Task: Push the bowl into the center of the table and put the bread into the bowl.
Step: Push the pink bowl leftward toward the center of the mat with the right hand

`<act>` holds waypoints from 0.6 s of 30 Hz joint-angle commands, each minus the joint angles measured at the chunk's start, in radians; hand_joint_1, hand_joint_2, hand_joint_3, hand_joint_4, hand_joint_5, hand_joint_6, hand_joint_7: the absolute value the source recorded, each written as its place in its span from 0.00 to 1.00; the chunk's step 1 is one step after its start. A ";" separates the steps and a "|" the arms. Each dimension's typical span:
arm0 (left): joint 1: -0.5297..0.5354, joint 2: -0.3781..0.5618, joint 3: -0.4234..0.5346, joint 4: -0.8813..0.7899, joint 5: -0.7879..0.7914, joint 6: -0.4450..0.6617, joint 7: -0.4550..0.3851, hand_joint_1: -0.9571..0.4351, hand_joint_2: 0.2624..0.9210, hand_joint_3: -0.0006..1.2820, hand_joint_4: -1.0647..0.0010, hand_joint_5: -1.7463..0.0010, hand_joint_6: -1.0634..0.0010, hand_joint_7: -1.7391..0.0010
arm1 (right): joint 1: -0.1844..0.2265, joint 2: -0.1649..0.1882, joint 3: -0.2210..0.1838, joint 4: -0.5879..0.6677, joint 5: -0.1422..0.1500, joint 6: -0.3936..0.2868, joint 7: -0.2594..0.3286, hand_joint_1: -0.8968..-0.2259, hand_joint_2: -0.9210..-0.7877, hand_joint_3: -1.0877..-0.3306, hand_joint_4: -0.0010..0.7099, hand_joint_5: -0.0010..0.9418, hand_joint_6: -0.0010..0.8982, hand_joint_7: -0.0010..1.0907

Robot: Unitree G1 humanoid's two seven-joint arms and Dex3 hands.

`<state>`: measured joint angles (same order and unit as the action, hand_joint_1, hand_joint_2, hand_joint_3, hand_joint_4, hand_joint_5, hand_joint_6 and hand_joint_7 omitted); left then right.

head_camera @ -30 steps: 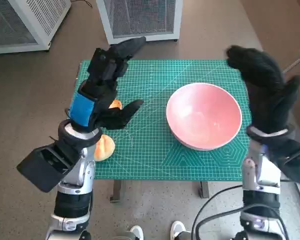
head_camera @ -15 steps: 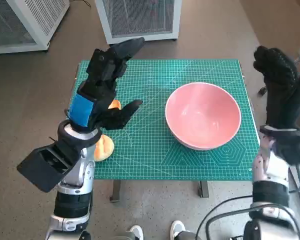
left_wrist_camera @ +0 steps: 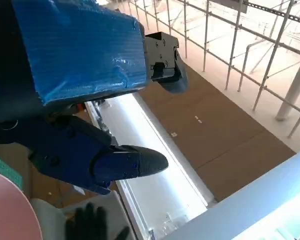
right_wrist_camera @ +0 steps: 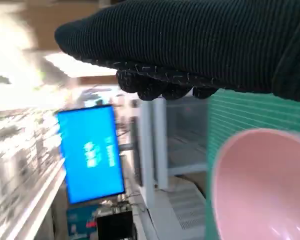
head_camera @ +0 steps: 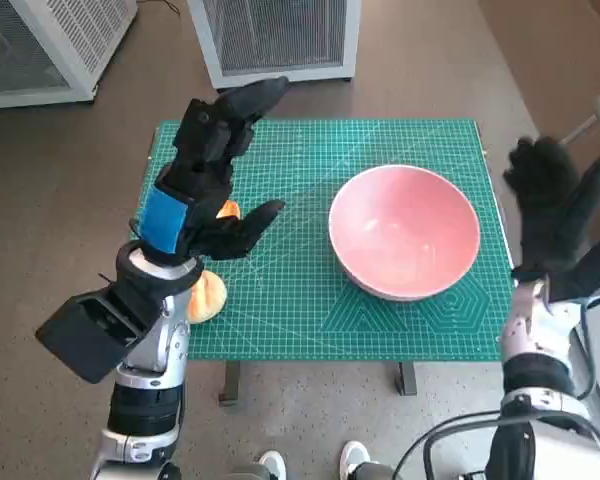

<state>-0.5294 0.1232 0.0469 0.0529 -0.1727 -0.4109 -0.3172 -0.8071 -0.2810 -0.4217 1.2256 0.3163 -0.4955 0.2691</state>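
Note:
A pink bowl (head_camera: 405, 232) sits empty on the green cutting mat (head_camera: 300, 150), right of the middle; its rim also shows in the right wrist view (right_wrist_camera: 262, 185). Two bread rolls lie near the mat's left edge: one (head_camera: 207, 295) by my left wrist, the other (head_camera: 230, 210) mostly hidden behind my left hand. My left hand (head_camera: 205, 170) hovers raised above the rolls, fingers spread, holding nothing. My right hand (head_camera: 552, 215) is raised beyond the table's right edge, open and apart from the bowl.
Two white perforated cabinets (head_camera: 275, 35) stand on the floor behind the table. Shoes (head_camera: 310, 465) show at the table's front edge. A cable (head_camera: 430, 435) loops across my right forearm at the front right.
My right hand has swung rightward off the mat, past the table's right edge, and dropped lower. The left hand, bowl and rolls have stayed put.

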 commanded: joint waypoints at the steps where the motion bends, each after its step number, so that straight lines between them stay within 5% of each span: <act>1: 0.015 0.006 0.003 -0.015 -0.007 -0.004 -0.001 0.32 0.94 0.31 1.00 0.71 1.00 0.59 | 0.019 0.021 -0.020 0.054 0.008 0.079 -0.031 0.87 0.07 0.71 0.38 0.00 0.19 0.36; 8: 0.022 0.014 0.005 -0.019 -0.011 -0.007 -0.007 0.32 0.95 0.30 1.00 0.71 1.00 0.59 | 0.024 0.045 -0.029 0.072 -0.001 0.134 -0.057 0.88 0.00 0.72 0.39 0.01 0.22 0.33; 18: 0.028 0.028 0.011 -0.024 -0.024 0.005 -0.018 0.31 0.96 0.29 1.00 0.71 1.00 0.60 | 0.018 0.082 -0.031 0.076 -0.009 0.174 -0.059 0.88 0.03 0.72 0.38 0.00 0.26 0.27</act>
<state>-0.5182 0.1441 0.0508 0.0446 -0.1822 -0.4107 -0.3297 -0.8056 -0.2169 -0.4502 1.2882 0.3102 -0.3458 0.2147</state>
